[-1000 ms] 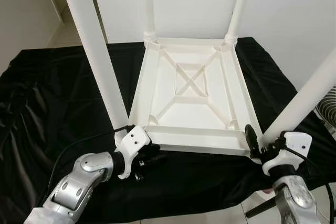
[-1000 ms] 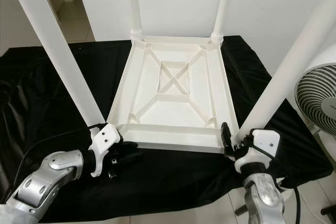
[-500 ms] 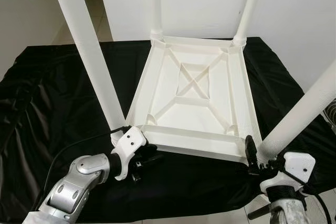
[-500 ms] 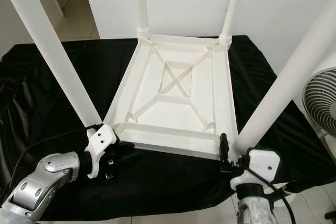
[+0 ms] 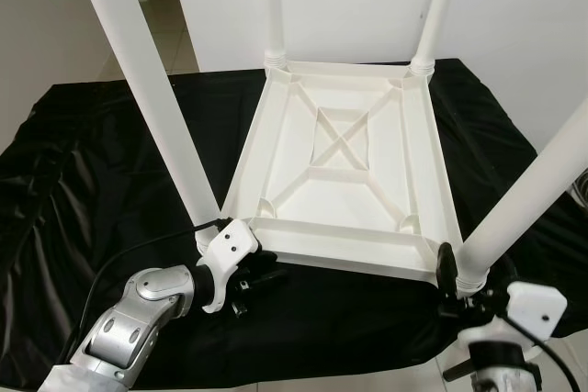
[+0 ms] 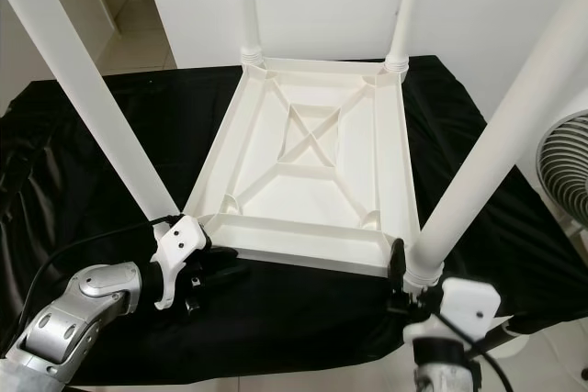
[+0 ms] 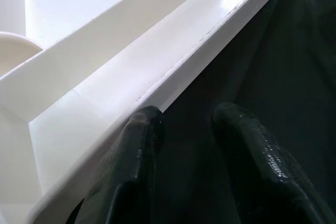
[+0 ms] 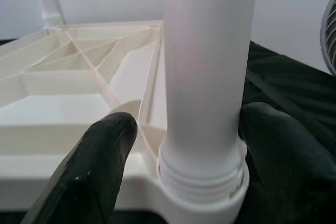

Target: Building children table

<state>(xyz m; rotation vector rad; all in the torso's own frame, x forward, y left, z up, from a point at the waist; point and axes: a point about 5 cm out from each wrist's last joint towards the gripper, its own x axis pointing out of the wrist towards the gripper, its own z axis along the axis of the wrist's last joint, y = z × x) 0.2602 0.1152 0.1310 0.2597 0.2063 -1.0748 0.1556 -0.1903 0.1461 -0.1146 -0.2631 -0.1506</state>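
Table top: your white children's table lies upside down on the black cloth, ribbed underside facing up, all four legs seated in its corner sockets.
Right gripper: your right gripper sits at the near right corner, its two black fingers set one on each side of the near right leg, just above the ringed collar where the leg meets its socket.
Right grip state: the fingers are spread wider than the leg, with a clear gap between it and the left finger; you have that leg between them but not gripped.
Left gripper: your left gripper is at the near left corner, fingertips pointing along the table's near edge rail.
Left grip state: the two fingers stand slightly apart with only black cloth between them; one fingertip rests against the underside lip of the rail, the other lies over the cloth just beside it. Nothing is gripped.
Near left leg: the near left leg rises from the corner just beyond your left fingers, leaning toward the robot's left.
Far legs: the two far legs stand well beyond both sets of fingers, at the wall side.
Fan: a white fan stands beyond your right fingers, off the cloth's right edge.
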